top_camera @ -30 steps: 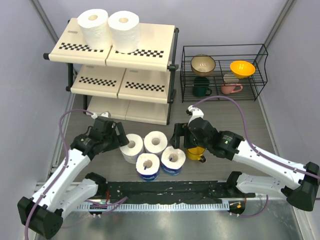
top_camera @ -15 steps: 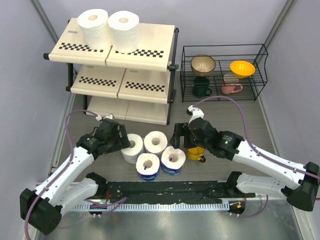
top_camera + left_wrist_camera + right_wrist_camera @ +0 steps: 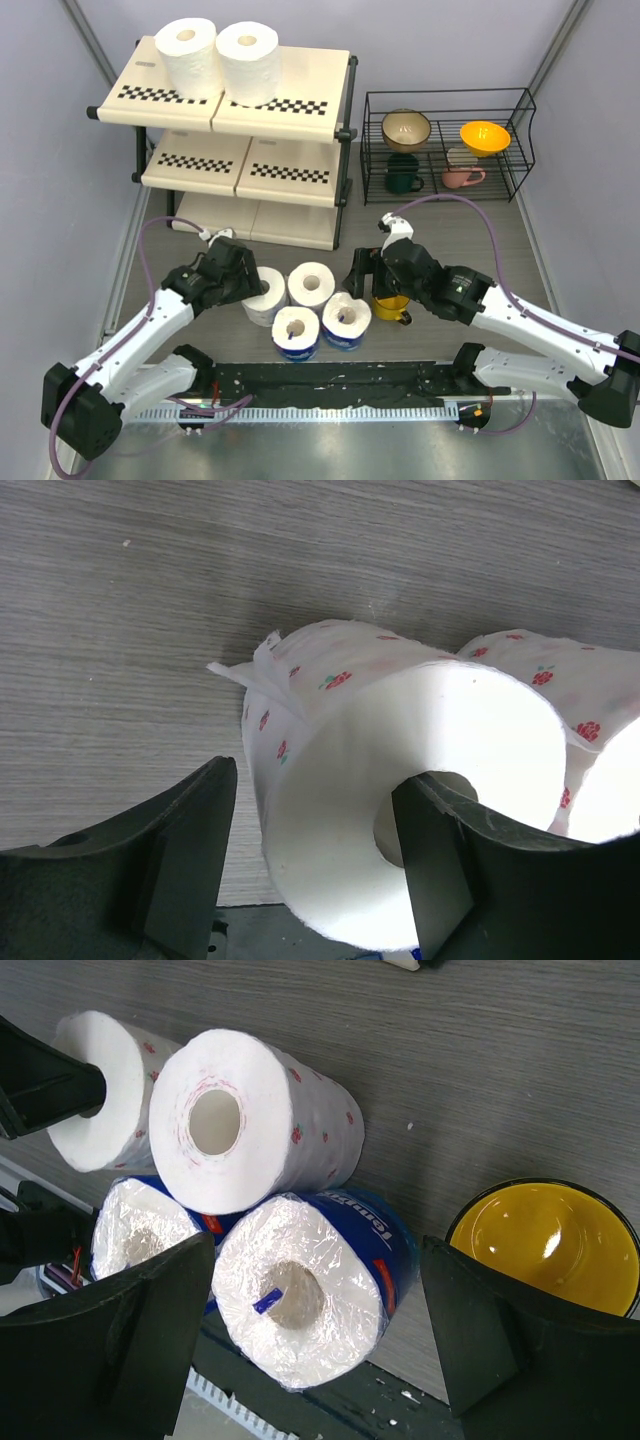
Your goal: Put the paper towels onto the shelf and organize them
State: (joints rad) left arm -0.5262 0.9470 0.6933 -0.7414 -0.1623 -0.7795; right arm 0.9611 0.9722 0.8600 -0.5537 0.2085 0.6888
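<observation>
the shelf [image 3: 310, 75] sits at the far left with two bare paper towels [image 3: 190, 50] already standing side by side on its top tier, and the lower two tiers look open. on the table in front of it, four more rolls bunch together between the arms, all upright with their cores facing up: two bare ones at the back and two blue-wrapped rolls [image 3: 346, 322] nearer the bases.

the left gripper [image 3: 243, 283] is right on the leftmost bare roll [image 3: 265, 295], closer to it than the other arm is. the bare roll to its right is the nearest of the four to the shelf, which lies up and to the left of it.

the right gripper [image 3: 358, 275] hovers over the cluster's right side beside a yellow cup [image 3: 392, 305], jaws wide apart and holding nothing.

from the left wrist, that gripper [image 3: 315, 780] is spread. one finger [image 3: 170, 860] is outside the roll's [image 3: 400, 730] wall and the other sits over the top face at the core. so it looks lined up to pinch the wall, though not yet closed. a loose flap of paper [image 3: 250, 670] sticks out on the outer side.
</observation>
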